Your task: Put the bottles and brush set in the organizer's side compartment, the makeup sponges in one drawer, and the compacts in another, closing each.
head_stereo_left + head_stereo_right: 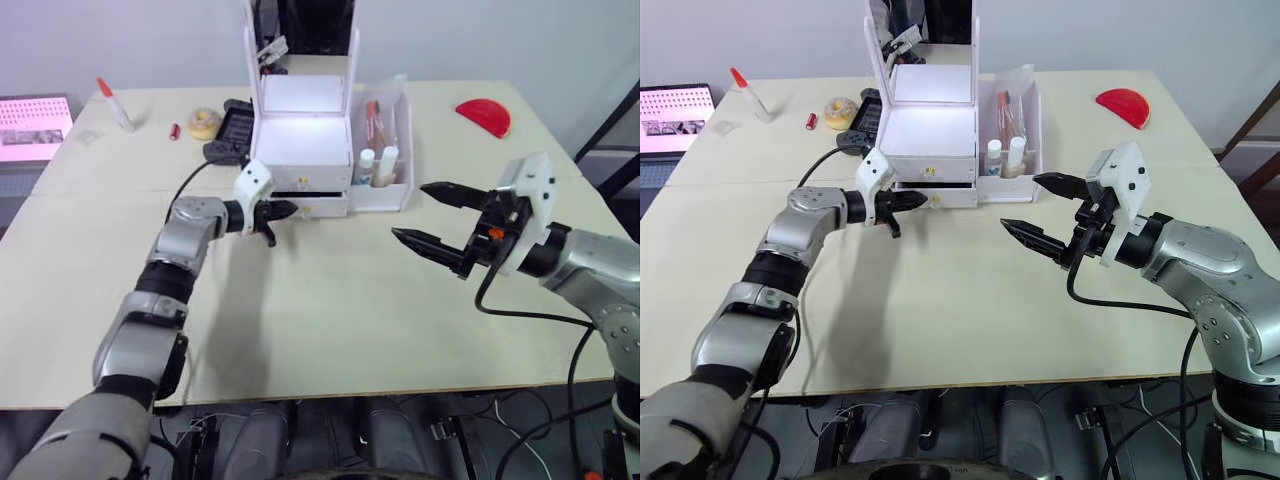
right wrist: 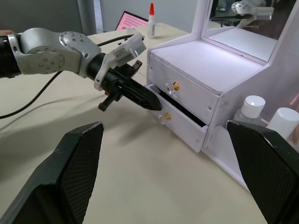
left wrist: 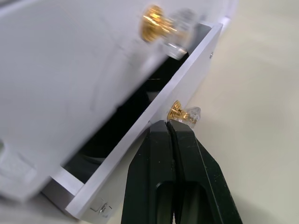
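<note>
The white organizer (image 1: pixel 300 140) stands at the table's back middle, mirror upright. Two white-capped bottles (image 1: pixel 376 165) and the clear brush set pouch (image 1: pixel 375 118) stand in its side compartment (image 1: pixel 405 190). The lower drawer (image 3: pixel 140 154) is pulled out a little, with something dark inside that I cannot make out. The upper drawer is closed. My left gripper (image 1: pixel 285 211) is shut, its tips against the lower drawer's front right by the gold knob (image 3: pixel 180 113). My right gripper (image 1: pixel 410 211) hovers open and empty above the table, in front of the side compartment. The makeup sponges and compacts are hidden.
Behind and left of the organizer lie a dark game controller (image 1: pixel 232 130), a yellow roll (image 1: pixel 204 123), a small red item (image 1: pixel 175 131) and a red-tipped glue bottle (image 1: pixel 115 105). A red half-round object (image 1: pixel 484 115) sits at the back right. A pink screen (image 1: pixel 32 125) is off the table's left.
</note>
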Robot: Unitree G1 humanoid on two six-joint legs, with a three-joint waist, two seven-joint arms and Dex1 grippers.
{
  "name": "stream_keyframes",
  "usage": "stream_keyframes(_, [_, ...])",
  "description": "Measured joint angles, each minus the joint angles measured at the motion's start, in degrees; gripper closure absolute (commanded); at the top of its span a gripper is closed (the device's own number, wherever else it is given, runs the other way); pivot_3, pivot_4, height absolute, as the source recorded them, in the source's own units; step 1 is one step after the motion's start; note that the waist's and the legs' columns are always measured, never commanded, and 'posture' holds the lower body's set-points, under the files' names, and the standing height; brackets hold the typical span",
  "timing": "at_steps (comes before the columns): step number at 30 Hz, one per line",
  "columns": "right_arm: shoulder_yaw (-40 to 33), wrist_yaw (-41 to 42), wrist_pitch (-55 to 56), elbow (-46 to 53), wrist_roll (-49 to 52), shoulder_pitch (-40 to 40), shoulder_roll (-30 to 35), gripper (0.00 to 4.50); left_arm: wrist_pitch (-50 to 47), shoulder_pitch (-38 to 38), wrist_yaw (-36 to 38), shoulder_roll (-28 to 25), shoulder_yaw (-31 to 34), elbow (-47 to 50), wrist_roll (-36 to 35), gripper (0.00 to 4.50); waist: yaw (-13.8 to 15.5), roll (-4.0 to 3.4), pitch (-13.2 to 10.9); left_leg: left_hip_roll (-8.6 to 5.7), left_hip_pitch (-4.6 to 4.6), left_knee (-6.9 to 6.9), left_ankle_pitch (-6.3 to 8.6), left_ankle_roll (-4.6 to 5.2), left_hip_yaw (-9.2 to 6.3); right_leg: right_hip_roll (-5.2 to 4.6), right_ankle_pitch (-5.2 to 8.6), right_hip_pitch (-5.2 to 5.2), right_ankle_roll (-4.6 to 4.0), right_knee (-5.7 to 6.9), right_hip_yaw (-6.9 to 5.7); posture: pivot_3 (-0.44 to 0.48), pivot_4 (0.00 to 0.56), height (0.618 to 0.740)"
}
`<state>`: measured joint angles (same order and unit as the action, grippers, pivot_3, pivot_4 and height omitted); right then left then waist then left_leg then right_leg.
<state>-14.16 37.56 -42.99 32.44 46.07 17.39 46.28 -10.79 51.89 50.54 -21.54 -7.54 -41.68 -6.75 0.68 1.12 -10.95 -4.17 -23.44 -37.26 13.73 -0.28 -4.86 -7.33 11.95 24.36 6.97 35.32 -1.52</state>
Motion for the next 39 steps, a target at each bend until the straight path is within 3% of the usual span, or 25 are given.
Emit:
stream_keyframes(12, [-1.97, -0.04, -0.54, 1.15, 0.38, -1.79, 0.54, 0.00, 2.28, 0.66, -2.04, 1.37, 0.71, -2.55, 0.58, 4.46, 0.16, 0.00, 0.00, -0.01, 0.00, -0.12, 0.00, 0.00, -0.02, 0.00, -0.03, -0.06, 0.05, 0.04, 0.00, 0.000, 0.150, 0.738])
stream_keyframes(18, [-9.23, 3.96, 0.70, -1.82, -0.74, -9.18, 4.63, 0.00, -5.87, -8.12, 5.47, -6.76, 6.12, 15.38, -6.62, 4.46, -0.57, 0.00, 0.00, 0.03, 0.03, 0.01, 0.00, 0.01, 0.02, 0.01, -0.03, 0.03, 0.04, 0.06, 0.06, 0.000, 0.150, 0.738])
stream_keyframes(21, [-12.21, 6.89, 2.95, -5.81, -2.70, -12.12, 5.87, 0.00, -12.33, -15.31, 9.56, -13.71, 11.24, 26.09, -12.98, 3.69, -1.09, -0.01, 0.00, 0.04, 0.05, 0.02, 0.00, 0.01, 0.01, 0.01, -0.03, 0.03, 0.02, 0.11, 0.08, 0.000, 0.150, 0.738])
stream_keyframes(23, [-14.11, 8.54, 4.26, -8.32, -3.86, -13.49, 6.53, 0.00, -16.22, -18.65, 11.09, -17.25, 14.74, 30.83, -16.51, 2.78, -1.12, -0.02, 0.00, 0.04, 0.05, 0.02, 0.00, 0.00, 0.00, 0.01, -0.03, 0.02, 0.02, 0.11, 0.08, 0.000, 0.150, 0.738])
stream_keyframes(28, [-20.07, 15.23, 10.13, -18.55, -8.17, -19.94, 8.25, 0.00, -25.94, -35.34, 13.64, -29.87, 30.01, 43.31, -24.31, 0.22, -1.16, -0.04, -0.01, 0.04, 0.07, 0.12, 0.02, 0.02, 0.03, 0.00, -0.01, 0.00, 0.01, -0.02, 0.12, 0.000, 0.150, 0.738])
stream_keyframes(29, [-20.92, 16.51, 11.35, -20.10, -8.93, -21.25, 8.26, 0.00, -26.40, -38.41, 13.54, -30.87, 32.93, 44.91, -24.96, 0.05, -1.02, -0.07, 0.00, 0.04, 0.07, 0.12, 0.02, 0.02, 0.03, -0.01, -0.01, -0.03, 0.01, -0.06, 0.12, 0.000, 0.150, 0.738])
stream_keyframes(36, [-29.33, 23.35, 18.17, -29.40, -12.16, -30.50, 8.18, 0.00, -24.87, -57.22, 11.65, -32.14, 48.01, 45.06, -24.04, 0.05, -0.10, -0.19, 0.03, 0.08, 0.11, 0.15, 0.04, -0.01, 0.12, -0.05, 0.14, -0.08, -0.22, -0.20, 0.13, 0.000, 0.150, 0.738])
stream_keyframes(39, [-31.13, 24.63, 20.24, -33.93, -13.46, -31.21, 8.21, 0.00, -22.15, -60.89, 11.11, -32.08, 50.79, 42.10, -22.17, 0.05, 0.12, -0.19, 0.03, 0.07, 0.11, 0.13, 0.04, -0.02, 0.15, -0.11, 0.14, -0.08, -0.24, -0.21, 0.13, 0.000, 0.150, 0.738])
